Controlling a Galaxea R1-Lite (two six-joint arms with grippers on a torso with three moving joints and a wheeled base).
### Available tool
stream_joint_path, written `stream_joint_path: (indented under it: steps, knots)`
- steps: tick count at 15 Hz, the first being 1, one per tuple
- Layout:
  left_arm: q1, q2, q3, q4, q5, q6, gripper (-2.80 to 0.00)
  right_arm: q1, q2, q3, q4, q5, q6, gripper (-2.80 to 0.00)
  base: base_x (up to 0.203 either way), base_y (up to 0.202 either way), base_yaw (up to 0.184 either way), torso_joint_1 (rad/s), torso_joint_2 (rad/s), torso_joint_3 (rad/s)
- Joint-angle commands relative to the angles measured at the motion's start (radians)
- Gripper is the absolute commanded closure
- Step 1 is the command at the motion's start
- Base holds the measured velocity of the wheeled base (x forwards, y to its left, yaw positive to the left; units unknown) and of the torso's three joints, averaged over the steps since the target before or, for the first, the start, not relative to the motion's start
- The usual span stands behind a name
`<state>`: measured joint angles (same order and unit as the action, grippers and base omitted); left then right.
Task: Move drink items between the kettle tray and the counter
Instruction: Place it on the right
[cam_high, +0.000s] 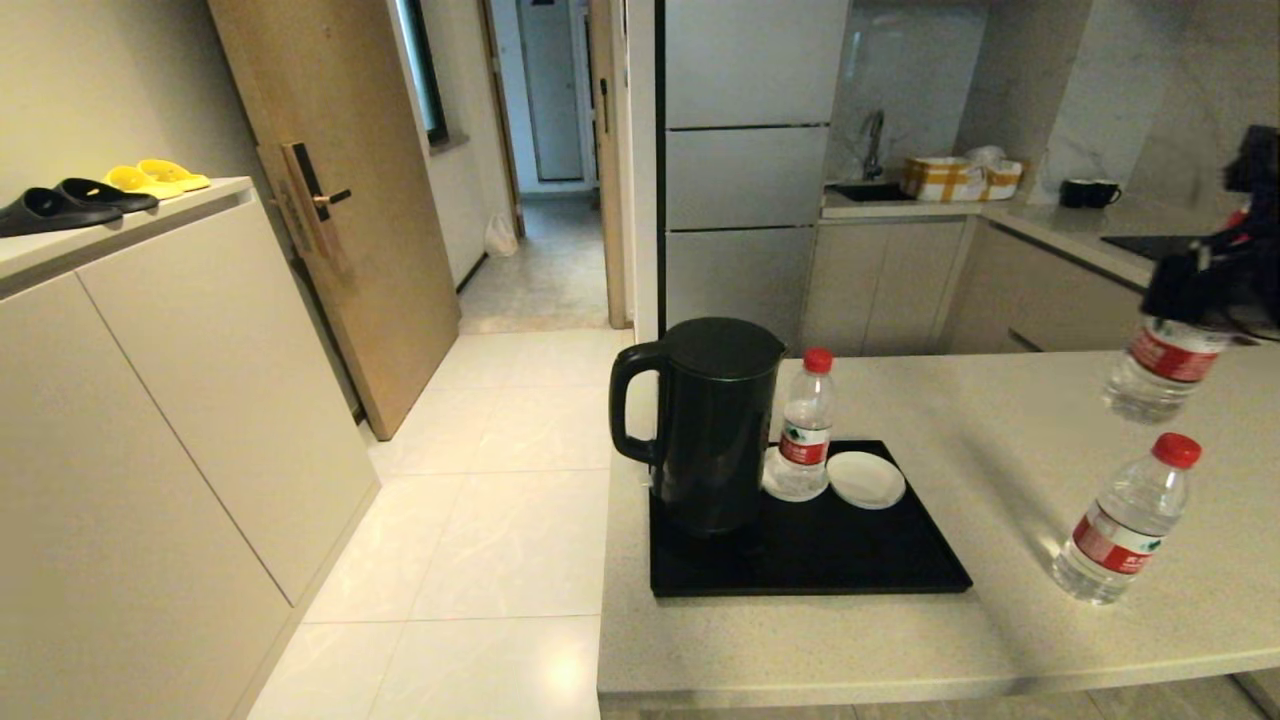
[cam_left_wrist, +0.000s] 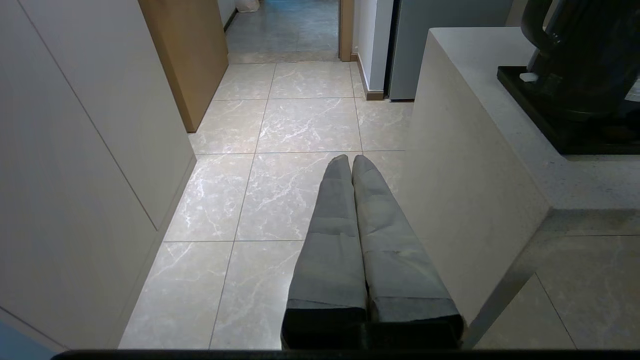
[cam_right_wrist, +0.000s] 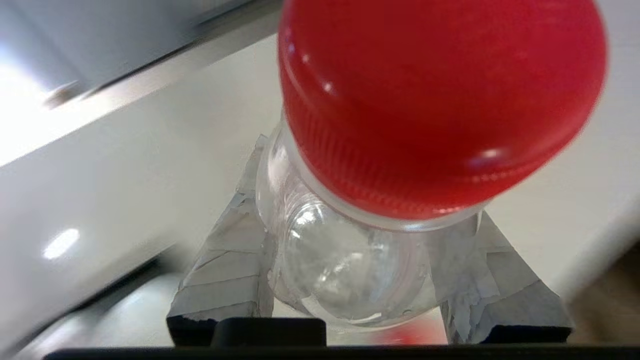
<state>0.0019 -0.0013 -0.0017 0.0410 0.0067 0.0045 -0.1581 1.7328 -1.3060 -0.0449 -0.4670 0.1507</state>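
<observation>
On the counter (cam_high: 930, 630) sits the tray (cam_high: 850, 560), holding a kettle (cam_high: 705, 425) and one bottle (cam_high: 805, 430); another bottle (cam_high: 1125, 520) stands on the stone. The right gripper (cam_right_wrist: 367, 260) holds a third bottle (cam_right_wrist: 350, 250) aloft, fingers (cam_right_wrist: 230, 270) clamped below its cap (cam_right_wrist: 440, 100). The left gripper (cam_left_wrist: 350, 165) hangs pressed closed, empty, over the floor (cam_left_wrist: 280, 165).

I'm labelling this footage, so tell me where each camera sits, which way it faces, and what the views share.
Head view: up high, looking forward and down at the counter, tray and kettle; right gripper lifts a held bottle.
Left wrist view: low beside the counter, facing the floor; left gripper shut.
Right wrist view: behind its fingers, right above the held bottle's cap.
Shared: the kettle and tray in head and left wrist; the held bottle in head and right wrist.
</observation>
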Motion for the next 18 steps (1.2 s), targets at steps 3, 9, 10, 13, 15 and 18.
stream_joint_path:
  steps: [3, 9, 10, 13, 15, 18]
  knots:
    - [0.001, 0.001, 0.000, 0.000, 0.001, 0.000, 0.00, -0.318, -0.111, 0.001, 0.054, 0.128, -0.033, 0.00, 0.000, 0.000, 0.000, 0.000, 0.00, 0.000]
    - [0.000, 0.001, 0.000, 0.000, 0.000, 0.000, 0.00, -0.449, -0.085, 0.209, 0.006, 0.255, -0.028, 0.00, 0.000, 0.000, 0.000, 0.000, 0.00, 0.000]
    - [0.001, 0.001, 0.000, 0.000, 0.000, 0.000, 0.00, -0.453, -0.039, 0.220, -0.040, 0.256, -0.030, 0.00, 0.000, 0.000, 0.000, 0.000, 0.00, 0.000]
    - [0.001, 0.001, 0.000, 0.000, -0.001, 0.000, 0.00, -0.482, 0.115, 0.187, -0.199, 0.250, -0.076, 0.00, 0.000, 0.000, 0.000, 0.000, 0.00, 0.000]
    - [0.000, 0.001, 0.000, 0.000, 0.001, 0.000, 0.00, -0.507, 0.175, 0.135, -0.241, 0.238, -0.103, 0.00, 0.000, 0.000, 0.000, 0.000, 0.00, 0.000]
    - [0.001, 0.001, 0.000, 0.000, -0.001, 0.000, 0.00, -0.531, 0.254, 0.085, -0.248, 0.217, -0.113, 0.00, 0.000, 0.000, 0.000, 0.000, 0.00, 0.000]
